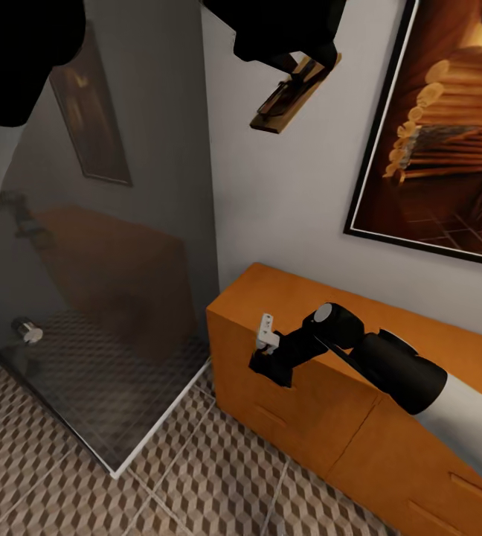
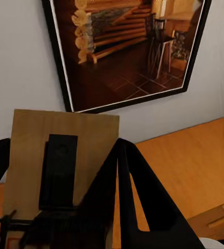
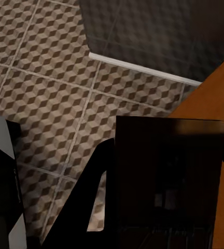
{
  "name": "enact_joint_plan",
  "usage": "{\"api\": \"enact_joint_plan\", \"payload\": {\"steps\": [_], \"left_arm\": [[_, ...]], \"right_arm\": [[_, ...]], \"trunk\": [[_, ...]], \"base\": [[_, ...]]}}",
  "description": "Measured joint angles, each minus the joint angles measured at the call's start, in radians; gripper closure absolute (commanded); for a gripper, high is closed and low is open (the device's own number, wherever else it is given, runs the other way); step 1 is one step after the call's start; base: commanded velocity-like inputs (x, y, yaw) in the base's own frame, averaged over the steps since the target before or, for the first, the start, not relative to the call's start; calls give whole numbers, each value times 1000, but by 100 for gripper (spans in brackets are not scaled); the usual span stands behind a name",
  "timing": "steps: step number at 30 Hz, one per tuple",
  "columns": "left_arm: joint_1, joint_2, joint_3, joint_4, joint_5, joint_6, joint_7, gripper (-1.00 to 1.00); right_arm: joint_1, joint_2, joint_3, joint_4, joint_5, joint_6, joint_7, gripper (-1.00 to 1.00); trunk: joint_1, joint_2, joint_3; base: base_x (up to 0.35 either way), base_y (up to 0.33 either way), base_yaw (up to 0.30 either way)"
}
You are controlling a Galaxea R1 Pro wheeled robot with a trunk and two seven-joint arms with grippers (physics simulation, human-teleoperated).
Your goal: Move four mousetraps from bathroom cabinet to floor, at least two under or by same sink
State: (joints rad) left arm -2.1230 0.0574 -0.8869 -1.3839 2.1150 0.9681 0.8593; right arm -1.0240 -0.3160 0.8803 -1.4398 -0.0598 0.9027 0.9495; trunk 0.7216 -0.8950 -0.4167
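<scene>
- The left tool [image 1: 289,71] hangs high against the wall, its dark fingers clamped on a mousetrap [image 1: 294,93]. This is a flat wooden slab with a black plate and thin wire parts, tilted on edge in the head view.
- In the left wrist view that left-hand mousetrap [image 2: 65,155] shows pale smooth wood between the fingers, with the framed picture [image 2: 127,49] behind it.
- The right tool [image 3: 158,207] sits just off the corner of the cabinet [image 1: 323,417] and is closed on a second mousetrap [image 3: 169,171], a dark flat rectangle seen from above the floor.
- The bathroom floor [image 1: 196,484] is matt tile printed with brown, beige and white cubes, crossed by pale grout lines. No trap lies on the part shown.
- The cabinet is smooth orange-brown wood with flat drawer fronts and slim recessed handles. Beside it stands a smoky glass shower panel [image 1: 114,298] on a white sill.
- By my judgement two traps are in hand and none set down. The other two and the sink are out of sight, so most of the task remains.
</scene>
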Motion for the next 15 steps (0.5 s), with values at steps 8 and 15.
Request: {"api": "enact_joint_plan", "payload": {"steps": [8, 15], "left_arm": [[0, 0, -1, -1, -1, 0, 0, 100], [0, 23, -86, -1, -1, -2, 0, 100]], "right_arm": [[1, 0, -2, -2, 0, 0, 0, 100], [1, -4, -5, 0, 0, 0, 0, 100]], "trunk": [[0, 0, 8], [0, 0, 15]], "base": [[-16, 2, -246], [-1, 0, -241]]}}
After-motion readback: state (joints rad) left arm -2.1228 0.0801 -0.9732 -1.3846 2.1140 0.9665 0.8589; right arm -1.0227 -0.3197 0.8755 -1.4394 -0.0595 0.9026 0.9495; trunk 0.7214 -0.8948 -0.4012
